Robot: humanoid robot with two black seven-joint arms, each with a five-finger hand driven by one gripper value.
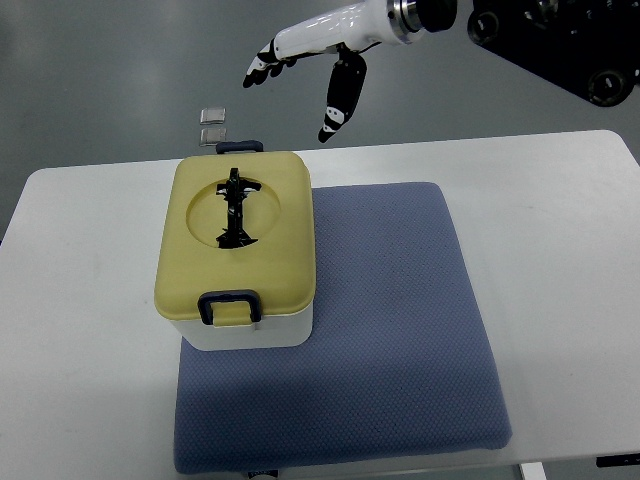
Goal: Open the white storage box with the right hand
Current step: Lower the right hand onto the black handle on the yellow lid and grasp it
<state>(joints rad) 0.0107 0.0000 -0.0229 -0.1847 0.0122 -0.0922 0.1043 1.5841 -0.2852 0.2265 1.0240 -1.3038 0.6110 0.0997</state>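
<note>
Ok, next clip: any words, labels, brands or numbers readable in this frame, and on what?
None readable.
Box: no print shows on its yellow lid or white body.
Mat: plain blue.
Table: plain white.
Right hand: no markings legible.
Two small squares on the floor: too small to tell.

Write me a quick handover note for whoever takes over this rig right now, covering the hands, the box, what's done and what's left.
Right hand: raised beyond the table's far edge, fingers spread, holding nothing, not touching the box.
Left hand: not in view.
White storage box: sits on the left part of the blue mat on the white table, its yellow lid shut. Dark blue latches show at the near and far edges, and both look closed.
Done: nothing on the box yet.
Left: bring the right hand to the box, release the latches, lift the lid.
</note>
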